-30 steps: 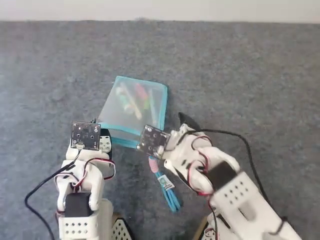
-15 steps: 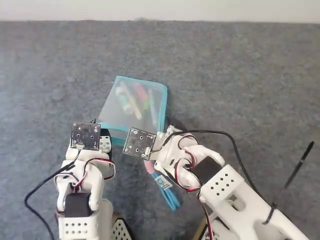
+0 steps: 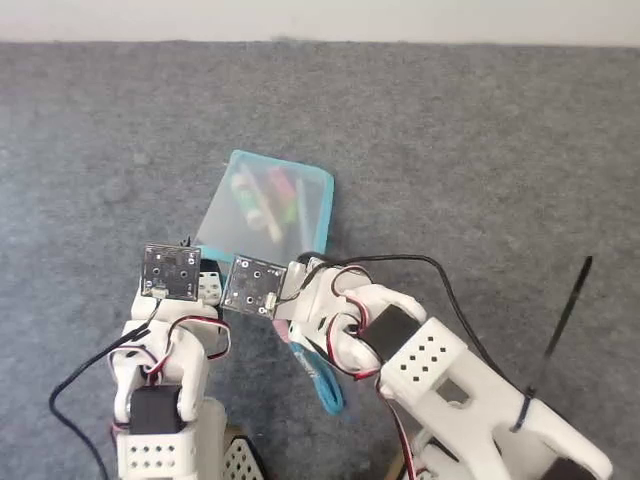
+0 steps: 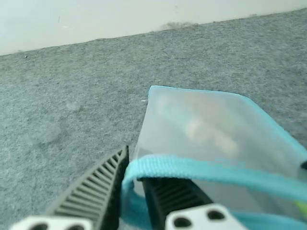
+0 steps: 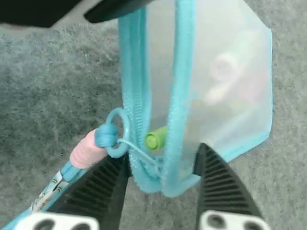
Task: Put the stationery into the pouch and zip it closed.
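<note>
Your left claw (image 4: 134,167) is pinched tight on the pouch (image 4: 206,134). Its two ribbed fingers (image 4: 98,191) are clamped on the blue zip tape (image 4: 192,167) at the near-left corner, with barely any gap between them.

Your right claw (image 5: 163,155) is spread wide and has hold of nothing. It sits astride the other end of that same near edge, one finger on either side of the corner, and I can't tell whether either finger actually touches the fabric. Just beside one finger is the pull ring (image 5: 117,130), tied onto a pink bead (image 5: 86,151), with a blue strap (image 5: 43,206) trailing off toward the near side. The two tapes gape apart here, so the zip isn't done up at this end. A green pen tip (image 5: 154,140) pokes up in the gap.

From the high view, the pouch (image 3: 225,215) lies flat around the middle of the grey carpet (image 3: 480,150). It's just past both wrists, angled so its far corner points to the right. The stationery (image 3: 268,198) is inside and shows through the clear side: a white-and-green marker, a red one and a green one, side by side. The strap (image 3: 318,375) curls along the carpet under the right arm, on the near side of the pouch. A pale wall (image 3: 320,20) runs along the far edge of the carpet.
</note>
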`<action>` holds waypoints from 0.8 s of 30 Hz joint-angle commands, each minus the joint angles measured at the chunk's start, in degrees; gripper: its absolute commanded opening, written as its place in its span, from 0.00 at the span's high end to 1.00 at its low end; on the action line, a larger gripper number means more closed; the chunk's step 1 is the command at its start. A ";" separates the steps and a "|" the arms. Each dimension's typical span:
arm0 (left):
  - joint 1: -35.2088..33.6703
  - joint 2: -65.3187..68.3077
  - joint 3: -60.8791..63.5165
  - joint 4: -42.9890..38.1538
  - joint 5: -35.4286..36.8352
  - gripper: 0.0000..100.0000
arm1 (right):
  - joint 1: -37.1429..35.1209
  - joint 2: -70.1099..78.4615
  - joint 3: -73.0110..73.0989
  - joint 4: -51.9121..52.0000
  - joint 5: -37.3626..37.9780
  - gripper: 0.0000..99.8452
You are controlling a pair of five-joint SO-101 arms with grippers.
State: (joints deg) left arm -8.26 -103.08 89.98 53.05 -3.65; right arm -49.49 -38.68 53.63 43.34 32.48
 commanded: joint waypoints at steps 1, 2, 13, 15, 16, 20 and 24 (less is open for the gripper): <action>0.44 0.00 -3.47 -0.09 0.62 0.99 | -1.01 0.57 -3.78 -0.57 -2.37 0.95; 0.44 0.00 -3.47 -0.09 0.62 0.99 | -1.01 0.57 -3.78 -0.57 -3.34 0.98; 0.09 -0.09 -6.81 1.58 0.53 0.94 | 8.48 0.75 -5.01 -3.30 -6.33 0.99; 0.09 -0.09 -10.07 3.96 0.62 0.87 | 10.24 1.10 -7.21 -2.15 -7.30 0.99; 0.09 -0.09 -11.47 5.19 0.62 0.84 | 11.03 1.63 -8.88 -1.19 -7.56 0.99; 0.09 -0.09 -13.58 7.12 0.44 0.82 | 12.09 6.11 -15.47 2.15 -8.26 0.99; 0.09 -0.09 -15.87 9.05 0.35 0.82 | 12.09 13.05 -21.54 3.65 -10.37 0.99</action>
State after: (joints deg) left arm -8.44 -103.08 78.64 60.35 -3.56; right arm -39.03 -29.45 38.51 45.80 24.04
